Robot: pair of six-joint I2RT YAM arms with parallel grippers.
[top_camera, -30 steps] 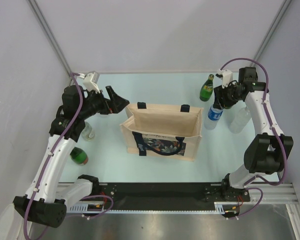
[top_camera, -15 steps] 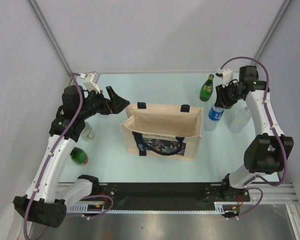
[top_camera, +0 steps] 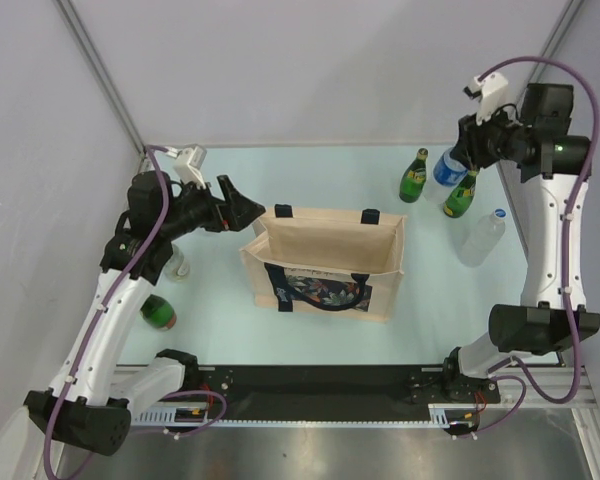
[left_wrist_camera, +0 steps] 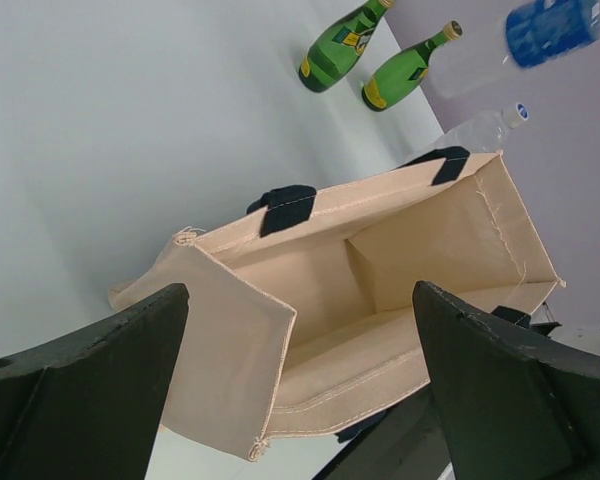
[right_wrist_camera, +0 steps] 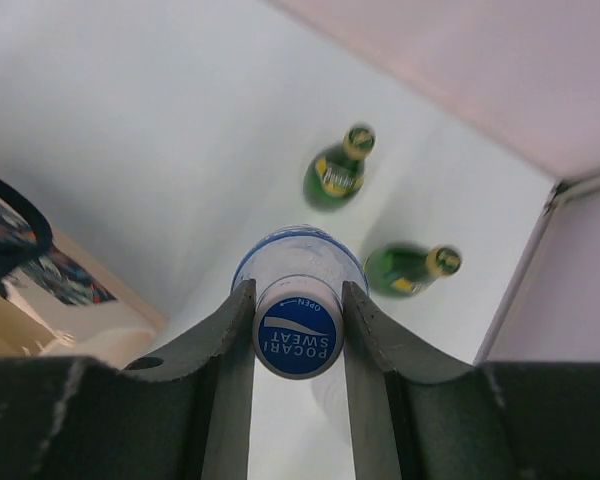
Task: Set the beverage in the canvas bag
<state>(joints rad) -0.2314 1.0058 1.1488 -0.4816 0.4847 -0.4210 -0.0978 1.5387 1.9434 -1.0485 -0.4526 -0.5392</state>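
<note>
Right pincer [right_wrist_camera: 298, 300] clamping beverage [top_camera: 448, 166]
I'm holding it at the cap [right_wrist_camera: 297, 336] over the worktop's [top_camera: 280, 170] far right corner (left pincer [top_camera: 242, 205] gaping empty beside the canvas bag [top_camera: 325, 250]).

1. tabletop [top_camera: 220, 300]: pale mint, smooth, evenly lit, soft shadows.
2. walls [top_camera: 310, 70]: plain lavender-grey panels on three sides.
3. corner posts [top_camera: 100, 75]: slim grey metal, slanting up at both back corners.
4. near edge: black rail [top_camera: 320, 400], brushed metal plate [top_camera: 310, 455] below it.

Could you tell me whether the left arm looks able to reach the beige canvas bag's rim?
Probably yes: the left arm's open fingers hover beside the beige navy-handled canvas bag's left end, nothing between.
</note>
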